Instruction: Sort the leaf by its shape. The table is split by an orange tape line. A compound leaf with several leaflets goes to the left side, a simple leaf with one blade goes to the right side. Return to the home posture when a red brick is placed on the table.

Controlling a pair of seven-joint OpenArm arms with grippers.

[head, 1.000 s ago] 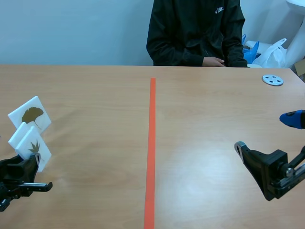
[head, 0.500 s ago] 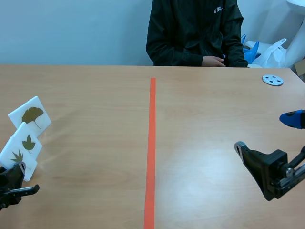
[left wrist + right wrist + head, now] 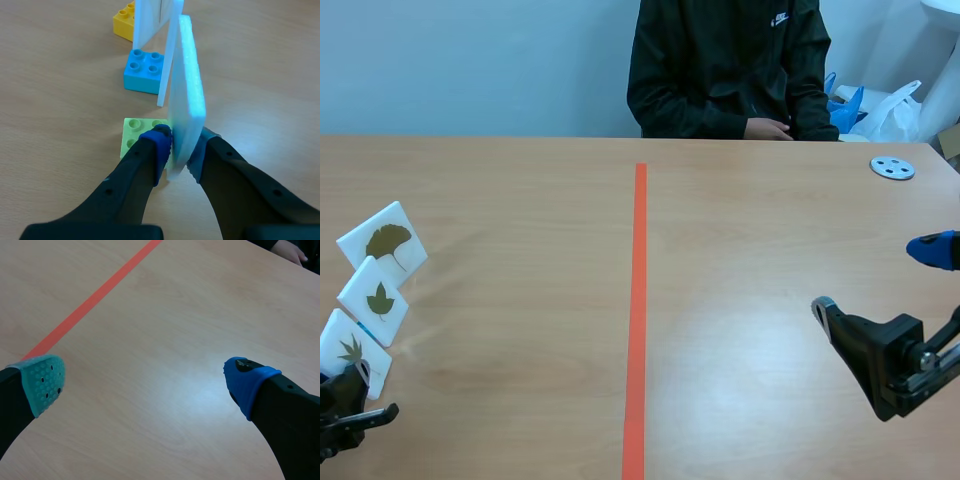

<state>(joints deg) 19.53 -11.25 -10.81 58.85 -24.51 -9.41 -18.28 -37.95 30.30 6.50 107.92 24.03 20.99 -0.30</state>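
At the near left corner of the table (image 3: 520, 300), left gripper (image 3: 179, 150) is clamped on the upright compound-leaf card (image 3: 187, 95), on a green brick (image 3: 134, 137); a second card (image 3: 375, 298) stands just beyond along the left edge. Right gripper (image 3: 145, 382) hangs wide open near the right edge.

A card (image 3: 186, 90) stands pressed between the left gripper's (image 3: 180, 150) jaws, a brick (image 3: 133, 136) at its foot. A second card (image 3: 167, 60) and a third card (image 3: 148, 20) line up ahead of them. The right gripper (image 3: 145, 380) sits well apart, across the tape line (image 3: 638, 300).
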